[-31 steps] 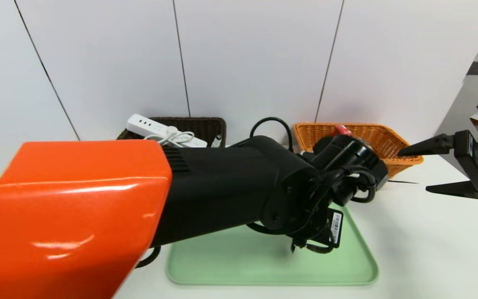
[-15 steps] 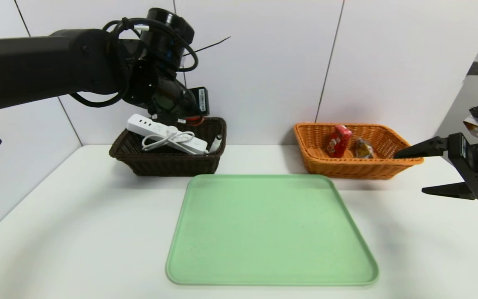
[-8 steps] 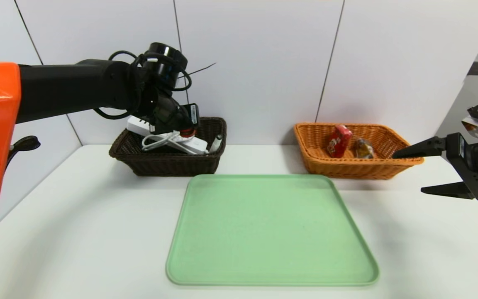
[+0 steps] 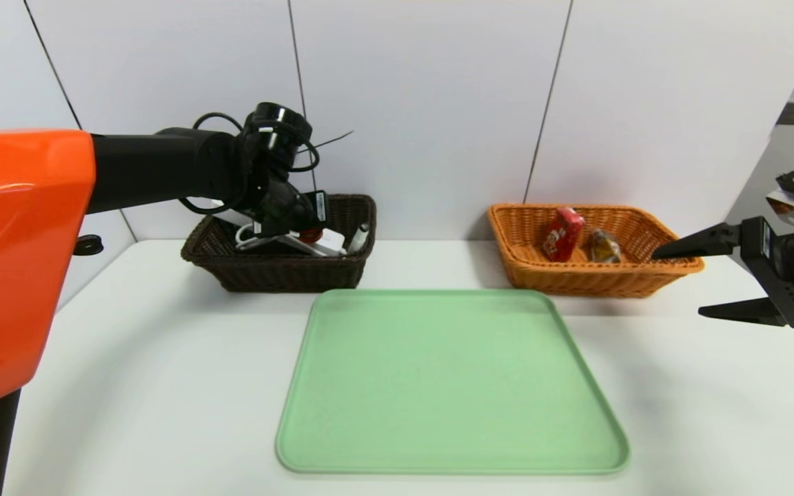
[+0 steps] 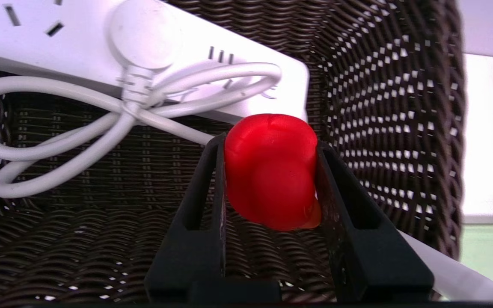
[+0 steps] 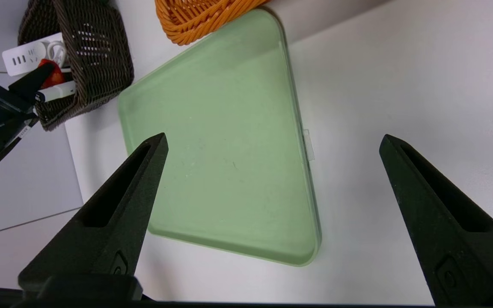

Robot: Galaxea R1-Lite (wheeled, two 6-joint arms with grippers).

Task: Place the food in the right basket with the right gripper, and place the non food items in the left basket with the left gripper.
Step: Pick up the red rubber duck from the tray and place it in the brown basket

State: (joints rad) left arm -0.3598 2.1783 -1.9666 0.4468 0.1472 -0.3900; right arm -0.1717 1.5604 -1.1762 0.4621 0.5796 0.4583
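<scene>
L gripper (image 5: 272,171) clamps the small red rubber duck (image 5: 272,175), down in the dark brown rectangular wicker basket (image 4: 287,275)! R gripper (image 4: 710,282), jaws wide, empty, by the orange-tan rectangular wicker basket (image 4: 590,279).

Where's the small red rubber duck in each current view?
Head: inside the dark brown wicker basket, under the left gripper.
Left wrist: centre, the red duck between the fingers.
Right wrist: far upper left, beside the other gripper.
Shared landmark: white power strip.
</scene>
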